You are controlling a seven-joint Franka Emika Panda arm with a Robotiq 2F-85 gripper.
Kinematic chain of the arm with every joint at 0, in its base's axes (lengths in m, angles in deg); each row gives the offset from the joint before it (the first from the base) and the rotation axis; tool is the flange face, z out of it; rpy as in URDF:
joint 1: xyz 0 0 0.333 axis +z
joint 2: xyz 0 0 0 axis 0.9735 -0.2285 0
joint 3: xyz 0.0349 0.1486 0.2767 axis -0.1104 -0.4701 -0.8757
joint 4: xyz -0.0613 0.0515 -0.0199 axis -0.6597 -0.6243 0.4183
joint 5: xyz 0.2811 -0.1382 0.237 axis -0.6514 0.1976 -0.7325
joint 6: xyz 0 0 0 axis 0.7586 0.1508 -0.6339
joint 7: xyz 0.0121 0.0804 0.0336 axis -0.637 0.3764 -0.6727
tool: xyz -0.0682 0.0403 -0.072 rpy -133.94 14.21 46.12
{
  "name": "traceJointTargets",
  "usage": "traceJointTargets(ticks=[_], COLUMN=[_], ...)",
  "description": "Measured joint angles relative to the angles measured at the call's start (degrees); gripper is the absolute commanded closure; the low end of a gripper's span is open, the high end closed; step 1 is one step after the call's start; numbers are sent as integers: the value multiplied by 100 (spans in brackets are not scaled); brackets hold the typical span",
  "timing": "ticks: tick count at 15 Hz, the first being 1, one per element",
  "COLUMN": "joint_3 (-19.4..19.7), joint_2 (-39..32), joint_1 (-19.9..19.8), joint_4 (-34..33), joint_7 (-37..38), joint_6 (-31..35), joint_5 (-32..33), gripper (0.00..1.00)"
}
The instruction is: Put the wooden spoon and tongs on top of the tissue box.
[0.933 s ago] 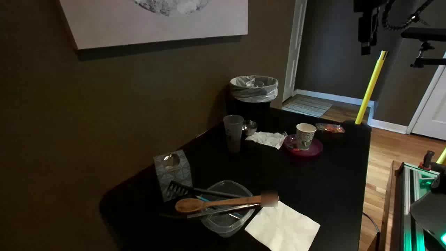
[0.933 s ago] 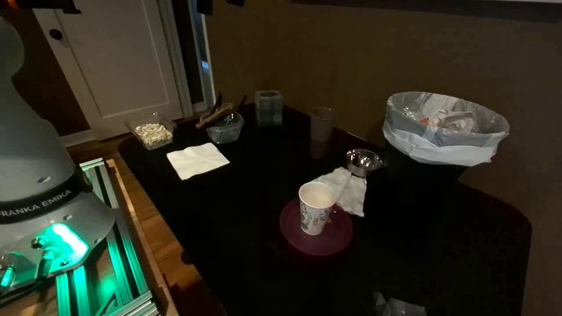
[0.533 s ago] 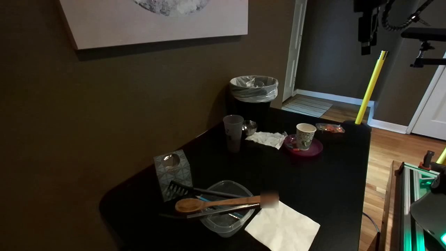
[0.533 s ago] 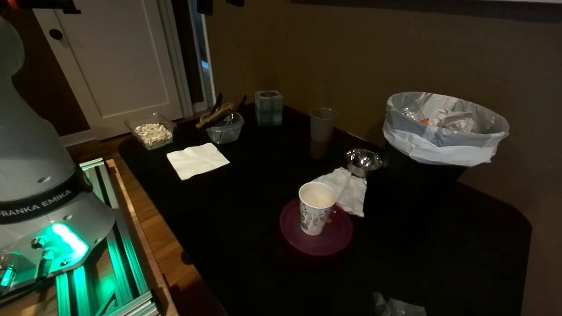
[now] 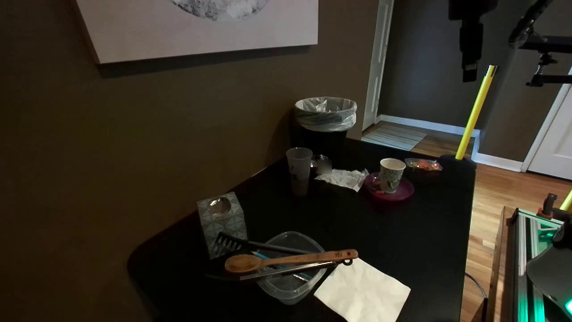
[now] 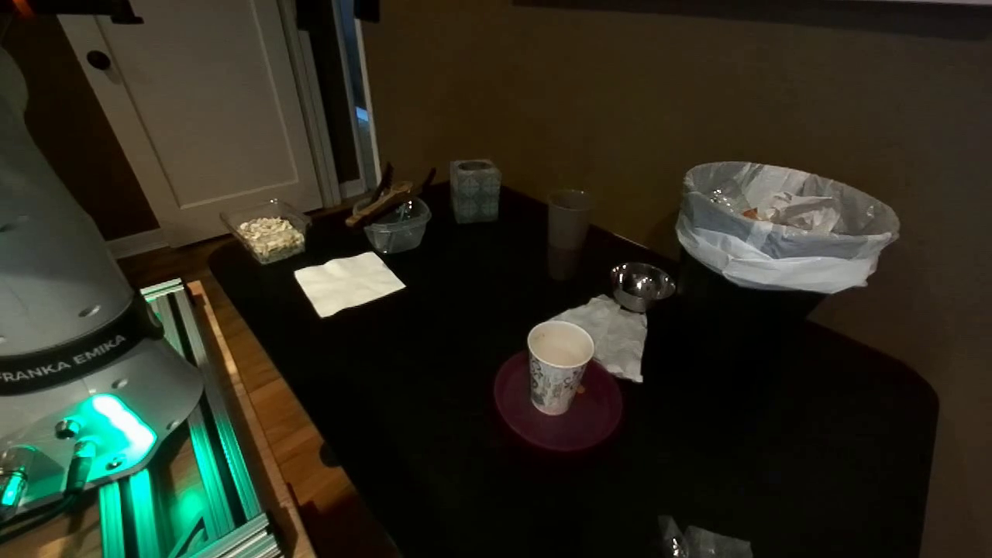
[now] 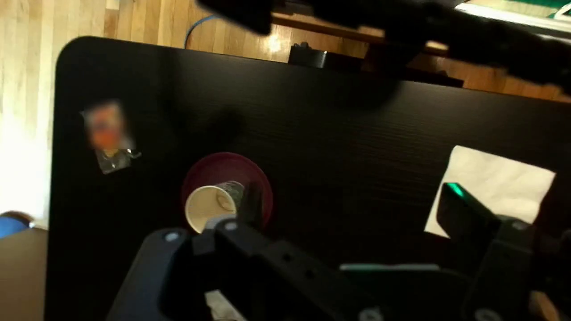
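Wrist view finds your pincer [image 7: 352, 201] wide and unladen, just shifted and turned, probably beginning the approach; an exterior view places the wooden spoon [image 5: 295, 259] and tongs [image 5: 286, 271] across the container [image 5: 286, 296], below and away from the pincer, neither yet on the tissue box [image 5: 221, 226].

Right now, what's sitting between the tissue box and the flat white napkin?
In both exterior views, a clear plastic container stands between the tissue box and napkin; the wooden spoon, tongs and a black slotted utensil lie across it.
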State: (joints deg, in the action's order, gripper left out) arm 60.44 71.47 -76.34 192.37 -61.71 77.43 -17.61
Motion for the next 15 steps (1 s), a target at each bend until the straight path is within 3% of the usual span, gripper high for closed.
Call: traceJointTargets(ticks=[6,11,15], joint_3=[-861,-888,-1239], joint_2=[460,438,33], joint_1=[1262,1370,1734], joint_4=[684,675,737], joint_7=[183,193,231], joint_6=[-156,-144,1143], joint_5=[-1372,-1454,-2399], gripper=[0,0,0])
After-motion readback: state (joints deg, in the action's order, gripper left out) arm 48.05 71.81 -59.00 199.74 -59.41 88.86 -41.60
